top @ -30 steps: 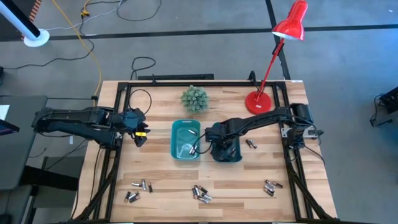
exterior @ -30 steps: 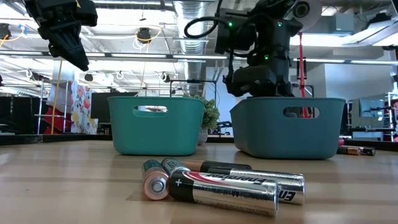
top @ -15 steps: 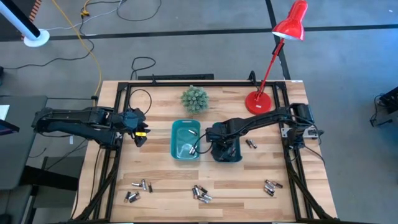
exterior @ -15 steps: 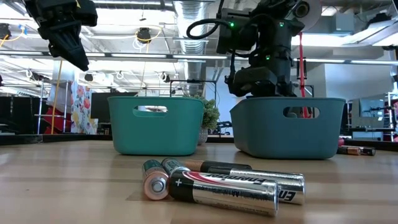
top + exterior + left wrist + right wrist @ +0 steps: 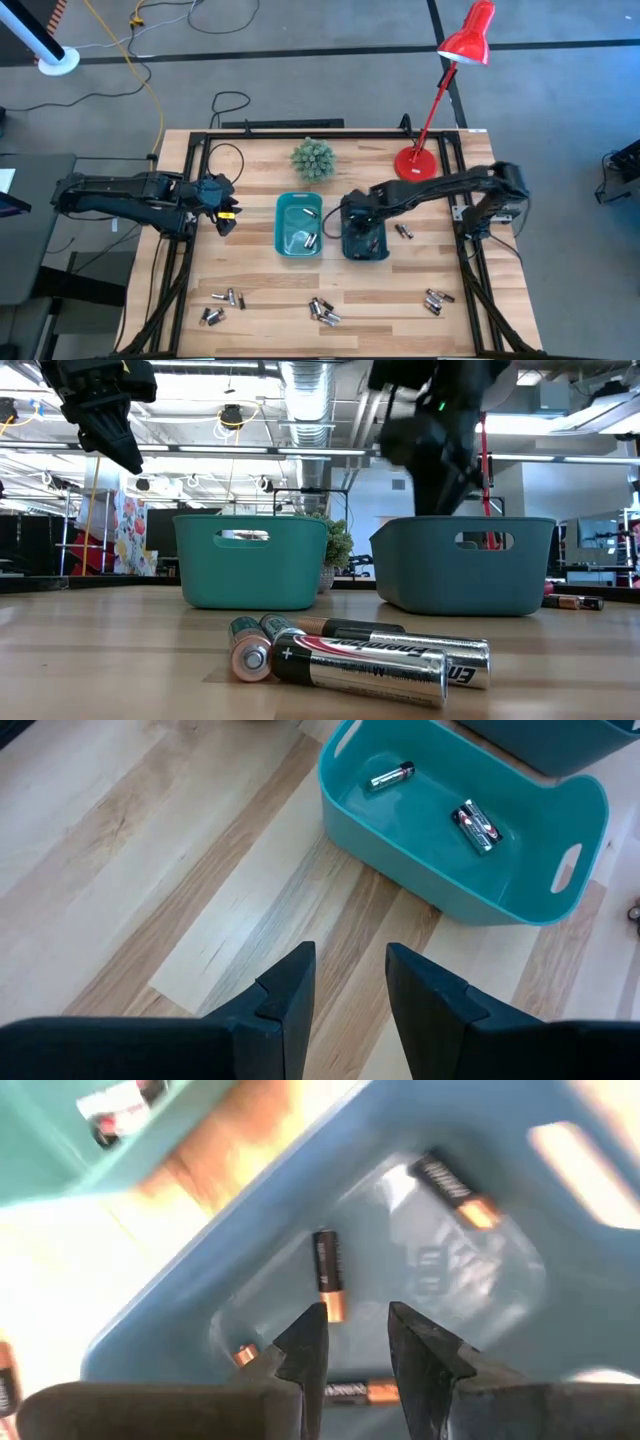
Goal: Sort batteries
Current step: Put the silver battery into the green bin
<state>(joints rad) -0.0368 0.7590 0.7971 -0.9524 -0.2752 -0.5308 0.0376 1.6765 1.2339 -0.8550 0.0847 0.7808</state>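
My right end effector [image 5: 348, 1342] hangs slightly open and empty over its bin [image 5: 365, 243]; batteries [image 5: 322, 311] are small, rigid, slick, roll-prone, best pinched mid-barrel.

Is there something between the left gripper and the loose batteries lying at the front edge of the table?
Nothing visible stands in the way. The left gripper hangs open over bare wood, left of the lighter teal bin. The batteries nearest to it lie apart on the table, toward the front edge, with only bare wood between.
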